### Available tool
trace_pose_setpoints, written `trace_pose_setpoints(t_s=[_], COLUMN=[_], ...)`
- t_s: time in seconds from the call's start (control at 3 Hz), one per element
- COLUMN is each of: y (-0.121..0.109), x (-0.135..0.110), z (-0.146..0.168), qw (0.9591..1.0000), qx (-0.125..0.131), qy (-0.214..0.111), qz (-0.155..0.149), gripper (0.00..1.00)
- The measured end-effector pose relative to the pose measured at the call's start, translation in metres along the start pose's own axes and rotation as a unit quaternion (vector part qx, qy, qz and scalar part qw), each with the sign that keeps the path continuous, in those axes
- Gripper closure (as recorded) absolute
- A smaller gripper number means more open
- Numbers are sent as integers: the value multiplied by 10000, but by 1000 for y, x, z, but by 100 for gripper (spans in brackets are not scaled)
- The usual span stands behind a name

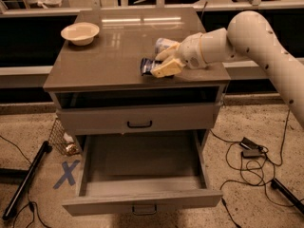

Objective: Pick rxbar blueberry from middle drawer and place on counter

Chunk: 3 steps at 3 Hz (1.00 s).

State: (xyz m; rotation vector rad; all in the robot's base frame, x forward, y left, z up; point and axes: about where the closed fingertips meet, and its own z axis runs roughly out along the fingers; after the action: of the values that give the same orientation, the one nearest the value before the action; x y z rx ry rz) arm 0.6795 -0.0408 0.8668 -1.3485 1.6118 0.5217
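Note:
My gripper (159, 66) is over the right part of the counter (104, 56), shut on the rxbar blueberry (147, 66), a small dark bar with white print that sticks out to the left of the fingers, just above the counter's surface. The middle drawer (142, 175) stands pulled open below, and its inside shows nothing. The white arm reaches in from the upper right.
A cream bowl (80, 33) sits at the counter's back left. A clear plastic bottle (164, 44) lies on its side just behind my gripper. A closed drawer front with a dark handle (139, 124) is above the open drawer. Cables (249, 151) lie on the floor at right.

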Motion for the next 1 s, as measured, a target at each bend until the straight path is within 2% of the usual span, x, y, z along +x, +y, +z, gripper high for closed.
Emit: trace_pose_setpoints(t_s=[0.33, 0.67, 1.0], y=[-4, -10, -14], x=[-4, -5, -6], z=[23, 55, 79], qw=[9993, 9974, 9964], qx=[-39, -112, -253], qy=[29, -160, -342], qz=[371, 693, 735], gripper=[100, 98, 75])
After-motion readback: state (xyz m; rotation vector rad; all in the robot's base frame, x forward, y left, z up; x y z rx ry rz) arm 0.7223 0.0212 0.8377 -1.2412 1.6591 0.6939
